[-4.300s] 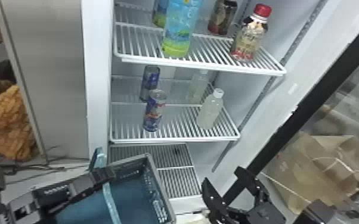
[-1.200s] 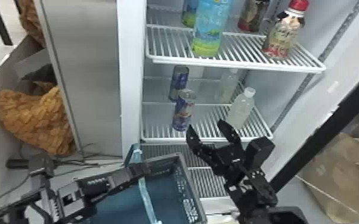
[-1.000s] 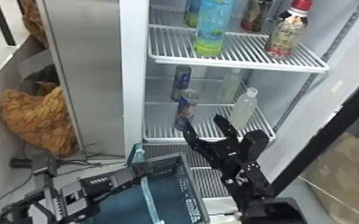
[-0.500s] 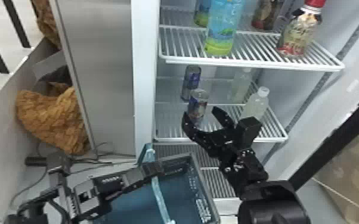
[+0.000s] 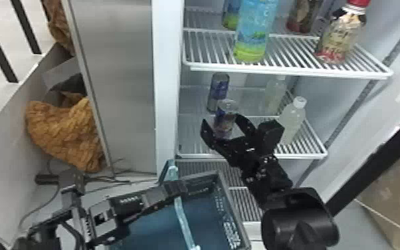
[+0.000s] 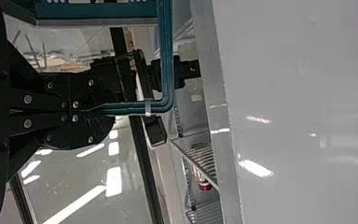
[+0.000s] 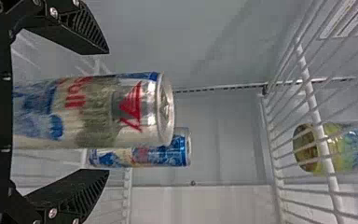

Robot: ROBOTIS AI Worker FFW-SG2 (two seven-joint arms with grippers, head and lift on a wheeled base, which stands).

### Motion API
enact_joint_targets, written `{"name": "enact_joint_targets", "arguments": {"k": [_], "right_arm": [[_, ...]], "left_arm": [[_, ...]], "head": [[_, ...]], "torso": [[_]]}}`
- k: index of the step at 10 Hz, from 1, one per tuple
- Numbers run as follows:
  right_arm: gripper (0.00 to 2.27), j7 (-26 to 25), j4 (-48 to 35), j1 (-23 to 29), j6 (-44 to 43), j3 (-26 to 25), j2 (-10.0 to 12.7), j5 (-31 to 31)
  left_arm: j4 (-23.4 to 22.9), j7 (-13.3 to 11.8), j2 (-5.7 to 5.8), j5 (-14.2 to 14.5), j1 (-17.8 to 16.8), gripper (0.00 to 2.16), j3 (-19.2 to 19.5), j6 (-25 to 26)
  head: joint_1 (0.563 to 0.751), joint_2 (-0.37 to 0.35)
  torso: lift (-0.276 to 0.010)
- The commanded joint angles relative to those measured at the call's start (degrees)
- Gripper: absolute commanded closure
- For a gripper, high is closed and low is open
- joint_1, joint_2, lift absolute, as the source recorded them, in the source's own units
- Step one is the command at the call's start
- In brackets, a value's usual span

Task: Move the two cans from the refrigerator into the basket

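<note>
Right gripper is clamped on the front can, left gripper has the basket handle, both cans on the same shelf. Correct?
Not clamped: the right wrist view shows the right gripper open around the front can, a gap on each side. The left gripper does have the basket handle, and the front and rear cans share the shelf.

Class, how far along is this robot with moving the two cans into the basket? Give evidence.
Done: left gripper holds the basket's handle.
In hand: right gripper is open around the front can, not closed on it.
Left: grip, lift and basket both; the rear can also stands on the shelf.
</note>
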Motion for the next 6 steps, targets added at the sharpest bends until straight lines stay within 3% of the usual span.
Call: {"name": "enact_joint_targets", "arguments": {"k": [1,3,4,5,6], "right_arm": [[0.13,-0.15,0.99,-1.00,0.00,0.67,-0.03,-0.28],[0.16,-0.32,1.41,-1.00,0.00,0.67,-0.03,-0.51],[0.39,-0.32,1.83,-1.28,0.00,0.67,-0.03,-0.85],[0.93,-0.32,2.40,-1.42,0.00,0.67,-0.03,-1.65],[1.24,-0.41,2.26,-1.42,0.00,0.44,-0.03,-1.43]], "left_arm": [[0.02,0.00,0.00,0.00,-0.12,1.21,0.00,0.00],[0.02,0.00,0.00,0.00,-0.12,1.21,0.00,0.00],[0.02,0.00,0.00,0.00,-0.12,1.21,0.00,0.00],[0.02,0.00,0.00,0.00,-0.12,1.21,0.00,0.00],[0.02,0.00,0.00,0.00,-0.12,1.21,0.00,0.00]], "head": [[0.695,-0.129],[0.695,-0.122],[0.695,-0.122],[0.695,-0.122],[0.695,-0.123]], "torso": [[-0.219],[-0.219],[-0.219],[-0.219],[-0.219]]}}
